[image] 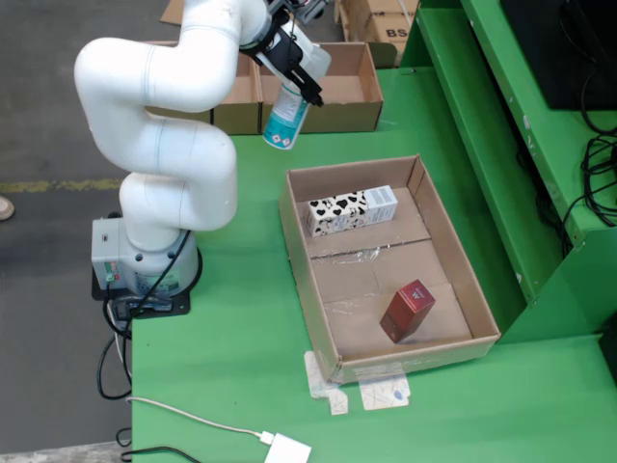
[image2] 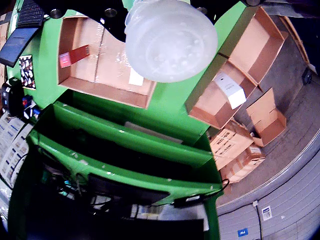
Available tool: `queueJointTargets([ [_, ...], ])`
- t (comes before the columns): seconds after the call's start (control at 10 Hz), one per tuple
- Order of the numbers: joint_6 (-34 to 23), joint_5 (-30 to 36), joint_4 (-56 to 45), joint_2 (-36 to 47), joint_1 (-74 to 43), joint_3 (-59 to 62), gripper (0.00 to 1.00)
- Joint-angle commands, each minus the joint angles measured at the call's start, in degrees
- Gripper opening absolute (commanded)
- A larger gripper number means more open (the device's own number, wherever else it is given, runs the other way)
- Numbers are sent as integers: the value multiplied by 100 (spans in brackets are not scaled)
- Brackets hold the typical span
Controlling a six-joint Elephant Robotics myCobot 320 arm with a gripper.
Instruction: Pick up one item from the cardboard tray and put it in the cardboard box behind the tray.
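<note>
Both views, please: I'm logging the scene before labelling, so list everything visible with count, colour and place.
bottle: one, translucent white with teal label, held in the air above the table
cardboard tray: one, brown, on the green table
cow-print carton: one, black and white, far end of the tray
red box: one, near end of the tray
cardboard boxes: two, brown, behind the tray
white adapter: one, table's front edge
arm: one, white
gripper: black, shut on the bottle

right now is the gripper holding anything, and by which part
Yes: the gripper holds a bottle by its upper end, the base hanging down above the green table.
</note>
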Motion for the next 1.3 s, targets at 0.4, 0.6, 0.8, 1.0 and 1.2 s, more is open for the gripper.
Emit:
queueJointTargets([
  [0.4, -1922, 205, 2393, -2942, 3065, 360, 0],
  [0.6, -2058, 186, 2772, -3220, 3090, 360, 0],
  [0.8, -2414, 107, 3949, -3900, 3163, 360, 0],
  [1.0, -2554, -70, 4596, -4210, 3315, 360, 0],
  [1.2, -2542, -116, 4718, -4280, 3388, 360, 0],
])
